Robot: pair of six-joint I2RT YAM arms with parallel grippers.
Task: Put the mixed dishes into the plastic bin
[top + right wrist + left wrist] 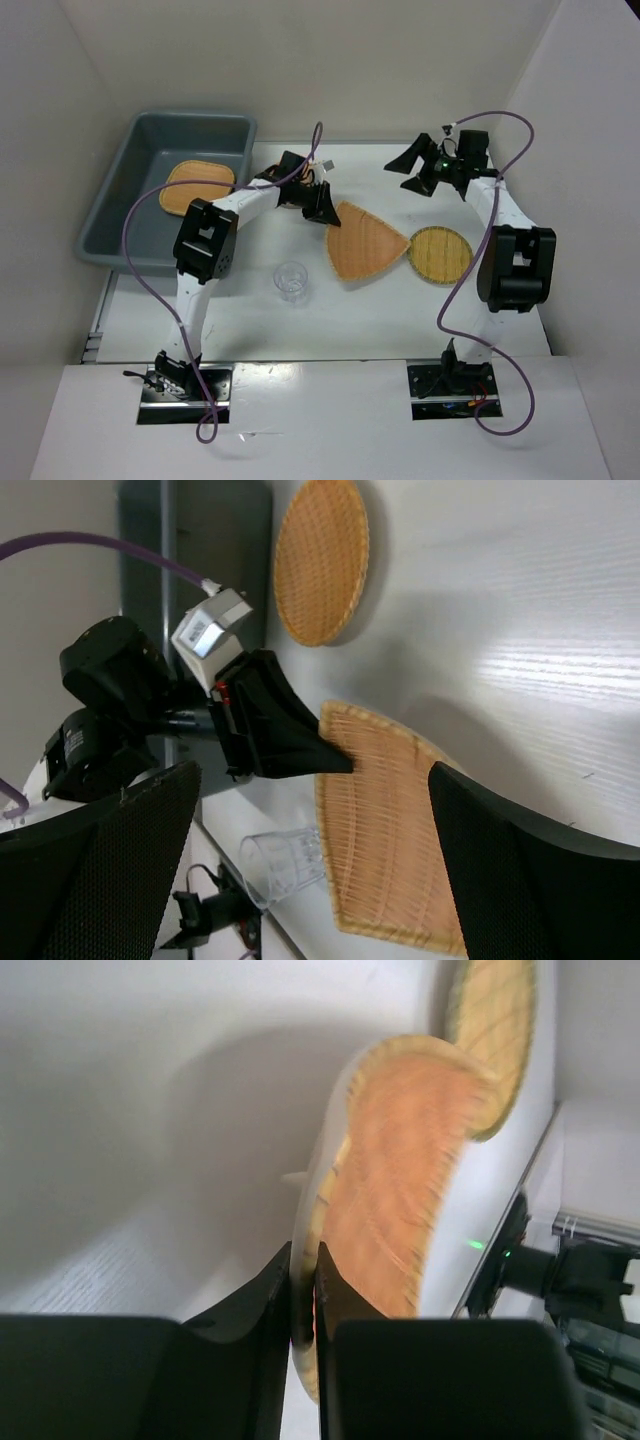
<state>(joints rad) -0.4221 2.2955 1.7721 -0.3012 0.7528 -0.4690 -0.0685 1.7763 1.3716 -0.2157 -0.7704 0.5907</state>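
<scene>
One dish binned, three on the bench [250, 320].
Plastic bin [120, 190] sits at ten o'clock; the rounded-triangle tray [368, 243] extends toward four o'clock from the left claw [322, 208], clamped on its rim. Lift it clear of the bin wall before release. Right claw [408, 172], fingers apart, hangs at one o'clock.

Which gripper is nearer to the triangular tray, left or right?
Left. The left gripper is shut on a corner of the triangular tray; the right gripper hangs open, apart from it, farther right.
</scene>
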